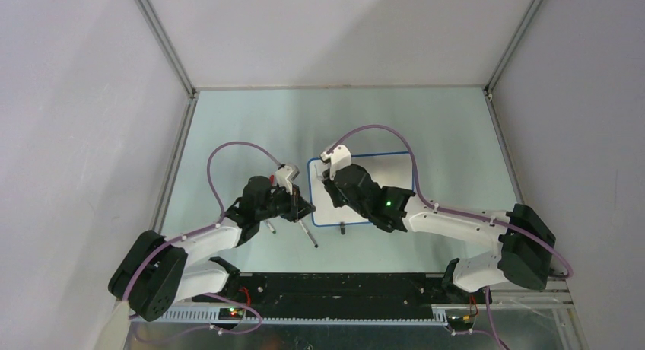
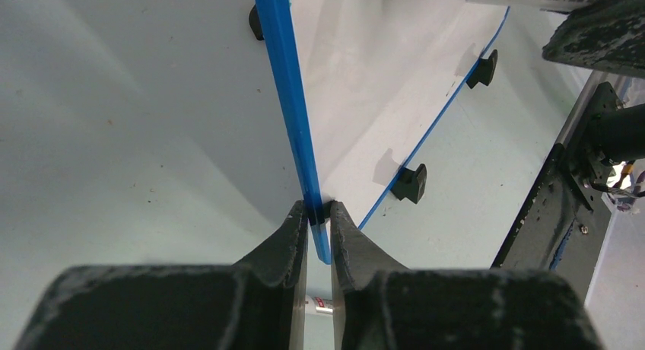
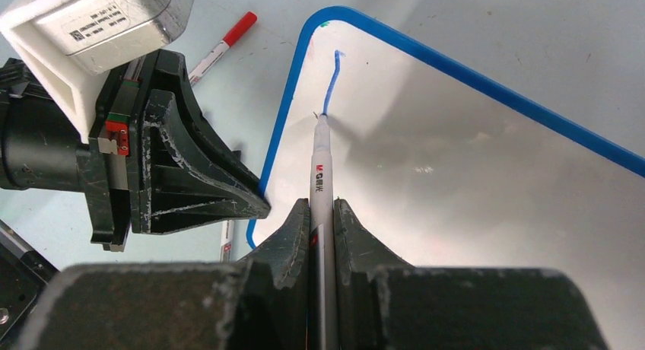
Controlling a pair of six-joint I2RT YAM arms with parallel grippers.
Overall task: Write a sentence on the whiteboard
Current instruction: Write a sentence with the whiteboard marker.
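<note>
Pinched pen (image 3: 320,175) touches glossy blue-rimmed whiteboard (image 3: 471,190) beside one blue stroke (image 3: 332,84).

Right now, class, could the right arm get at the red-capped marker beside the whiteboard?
Probably not: the left gripper, clamped on the whiteboard rim, blocks the red-capped marker, and the right gripper is shut on a pen.

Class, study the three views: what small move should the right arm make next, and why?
Probably draw the marker tip a little further across the whiteboard to carry on the first letter. The right gripper is shut on the marker, its tip rests at the end of one short blue stroke, and the left gripper pinches the board's blue rim, steadying it.
</note>
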